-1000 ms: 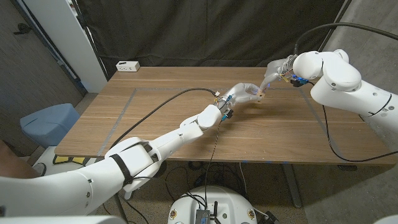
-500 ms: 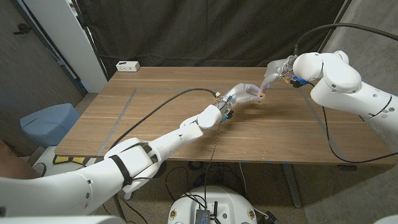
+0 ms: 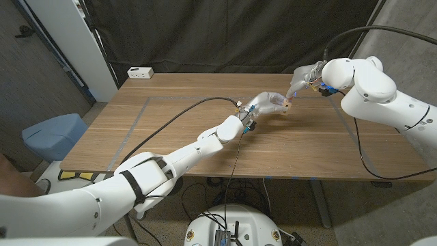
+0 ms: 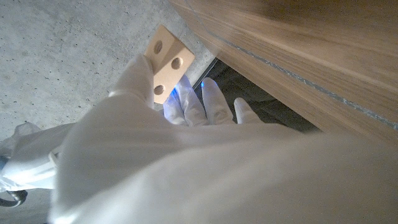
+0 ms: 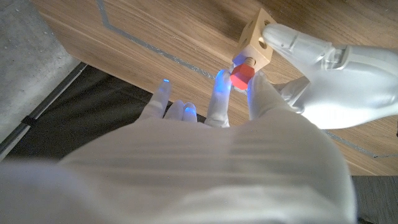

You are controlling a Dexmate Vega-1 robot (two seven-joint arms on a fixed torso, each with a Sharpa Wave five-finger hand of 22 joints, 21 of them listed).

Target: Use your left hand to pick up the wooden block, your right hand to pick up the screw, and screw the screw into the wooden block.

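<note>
— How's the light from my head camera?
— Even and fairly bright on the tabletop (image 3: 171,130); the curtain (image 3: 225,34) behind stays dark. Faint shadows lie under my arms.
— And my wrists?
— Dimmer. My left robot hand (image 4: 186,155) fills the foreground as a soft white blur. My right robot hand (image 5: 205,162) is blurred too, fingertips (image 5: 221,79) glowing blue, the screw (image 5: 240,76) a red glare.
</note>
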